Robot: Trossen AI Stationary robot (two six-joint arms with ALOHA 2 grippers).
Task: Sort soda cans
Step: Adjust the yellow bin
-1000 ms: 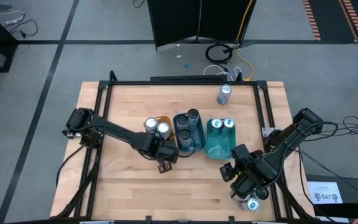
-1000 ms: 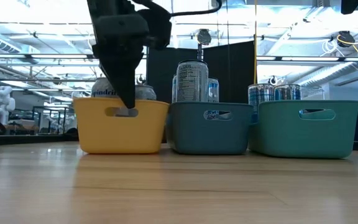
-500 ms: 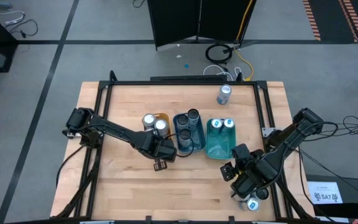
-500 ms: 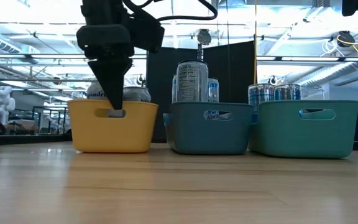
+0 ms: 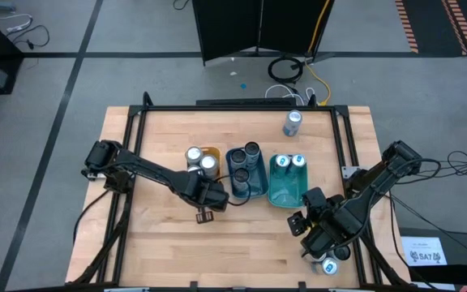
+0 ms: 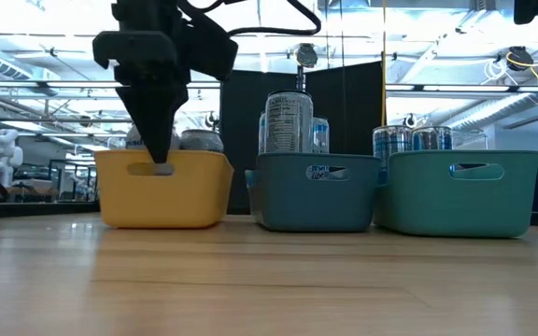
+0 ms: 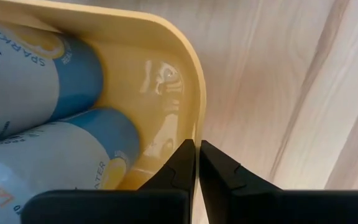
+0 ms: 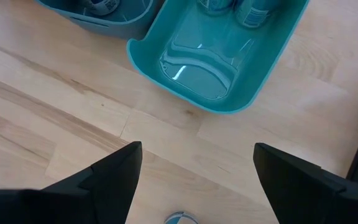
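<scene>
Three trays stand side by side mid-table: a yellow tray (image 5: 212, 152), a blue tray (image 5: 235, 188) and a teal tray (image 5: 284, 193). The yellow tray holds two soda cans (image 5: 199, 160) with pale blue and yellow print (image 7: 48, 74). Dark cans (image 5: 246, 156) stand in the blue tray, and blue-topped cans (image 5: 290, 162) in the teal one. My left gripper (image 6: 160, 166) is shut on the yellow tray's near wall. My right gripper (image 8: 194, 168) hangs open over the table's near right part, beside some cans. My left gripper pinches the rim of the yellow tray's near wall (image 7: 197, 127), close to a rounded corner. One finger (image 7: 182, 165) is inside the tray and the other outside. The fingers come from above, pointing down. The tray's bottom rests on the table.
Another can (image 5: 292, 123) stands alone near the table's far edge. A dark metal frame (image 5: 343, 138) runs along the table's sides. Bare wood lies in front of the trays and at the left.
My left gripper has moved toward the table's left edge, rolling slightly, still shut on the yellow tray's wall. The tray with its two cans has slid left along the table, and a gap has opened between it and the blue tray.
</scene>
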